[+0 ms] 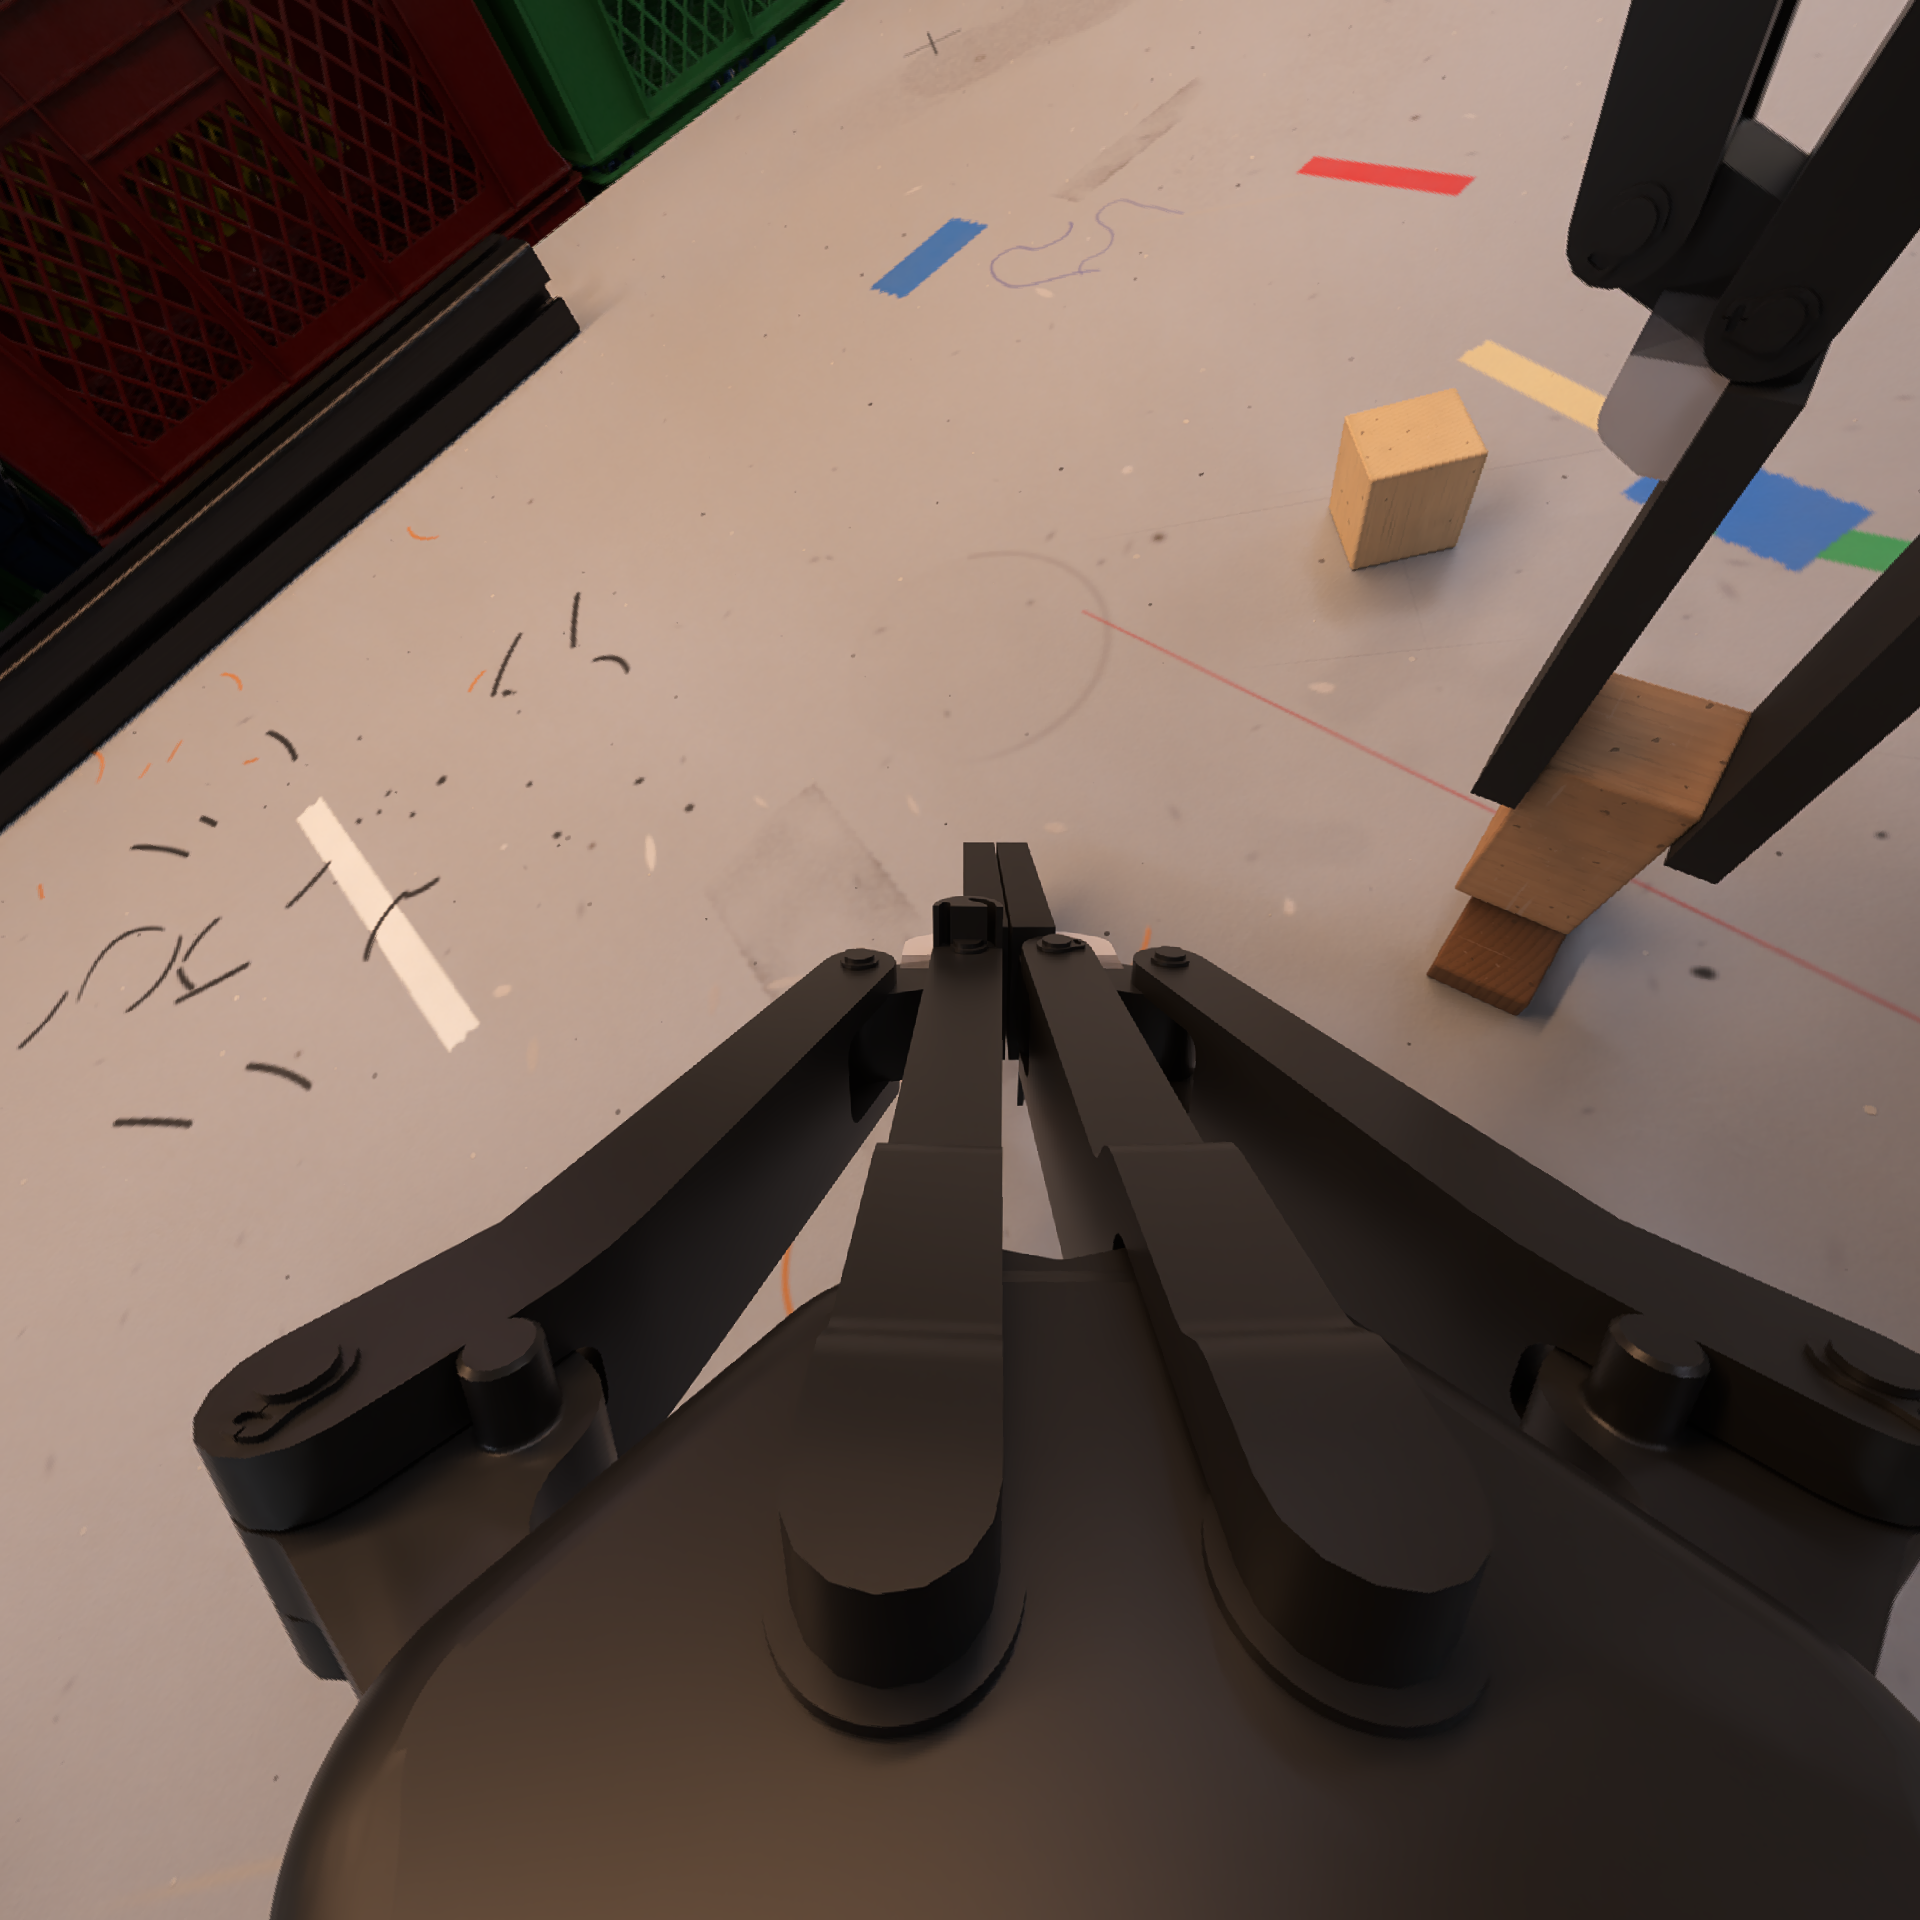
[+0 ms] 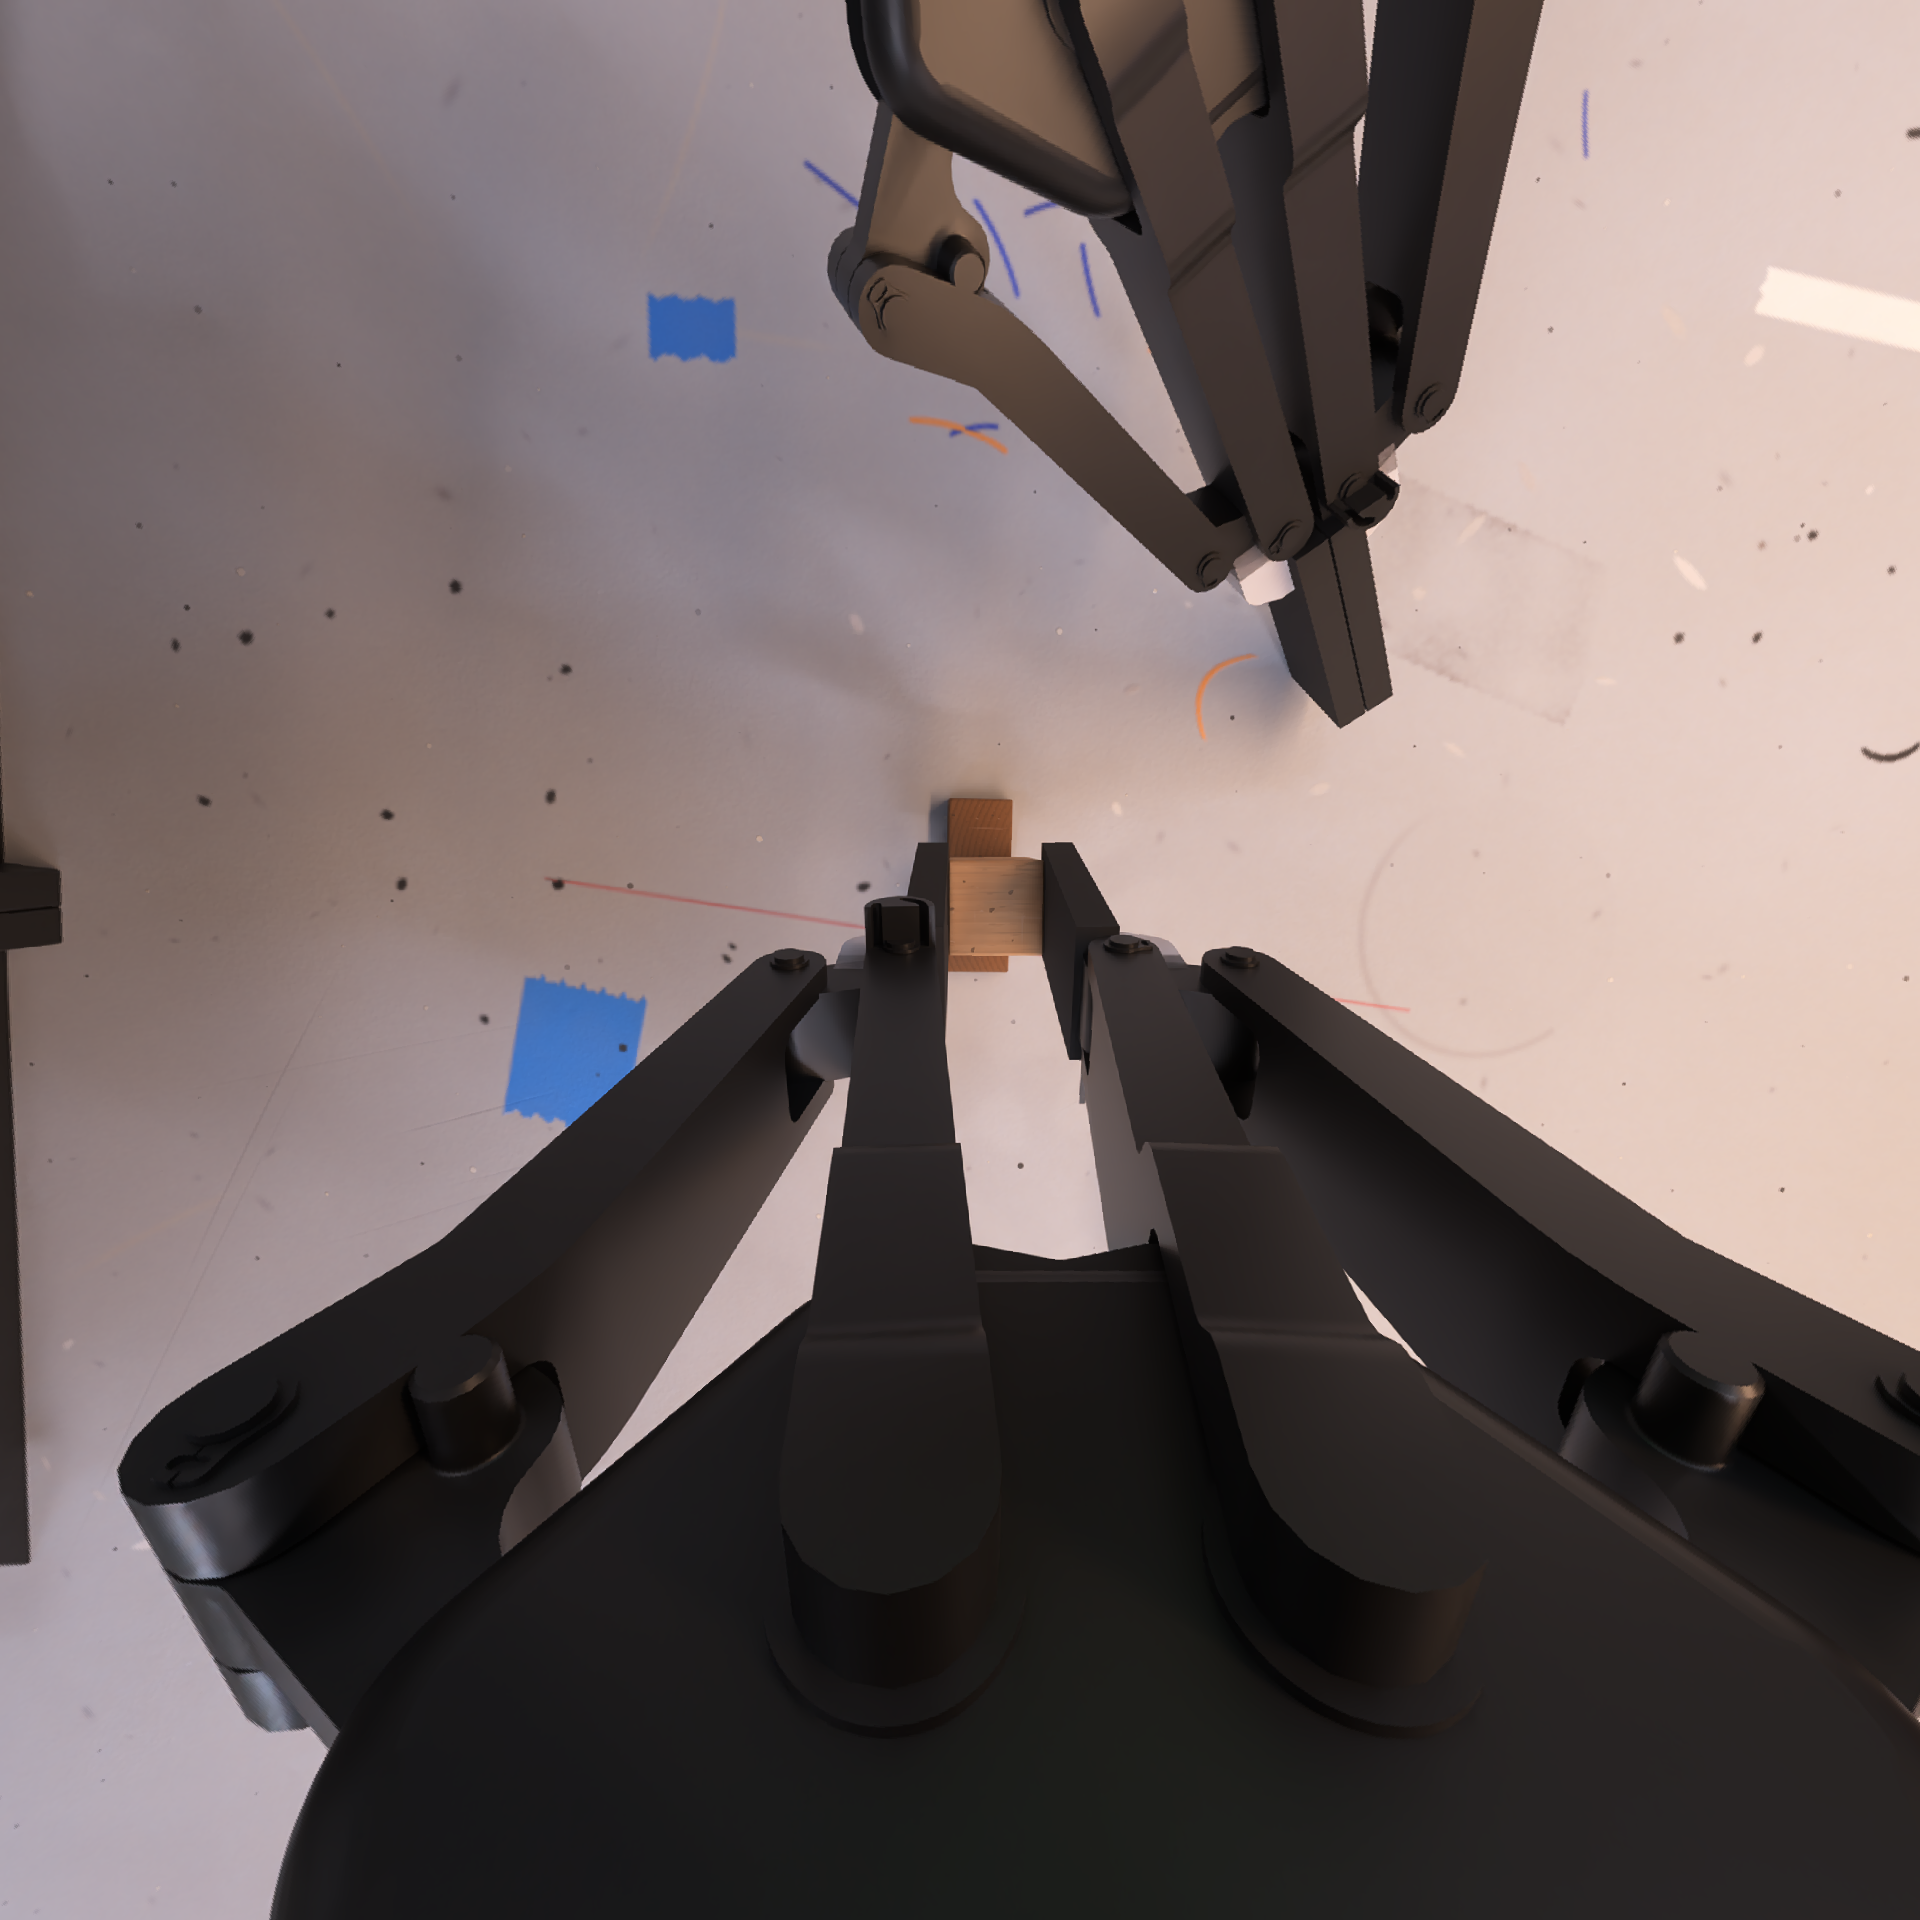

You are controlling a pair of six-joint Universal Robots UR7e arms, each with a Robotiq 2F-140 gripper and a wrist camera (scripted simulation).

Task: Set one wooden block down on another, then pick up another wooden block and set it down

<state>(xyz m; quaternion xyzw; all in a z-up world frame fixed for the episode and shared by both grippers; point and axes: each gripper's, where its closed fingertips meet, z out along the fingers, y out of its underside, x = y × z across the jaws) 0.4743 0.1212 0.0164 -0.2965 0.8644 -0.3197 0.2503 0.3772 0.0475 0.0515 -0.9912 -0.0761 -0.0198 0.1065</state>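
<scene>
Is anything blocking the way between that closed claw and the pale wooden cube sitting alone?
Nothing visible does. The table between the left gripper and the pale cube is bare apart from marks. The right gripper and its stacked blocks stand off to the side.

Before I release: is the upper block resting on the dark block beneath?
Touching. In the left wrist view the upper block, between the right pincer's fingers, sits on the dark block with no gap.

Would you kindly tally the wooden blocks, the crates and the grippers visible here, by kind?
Wooden blocks: 3 (pale cube, gripped block, dark block under it)
Crates: 2 (red crate, green crate)
Grippers: 2 (left gripper, right gripper)
Total: 7
</scene>
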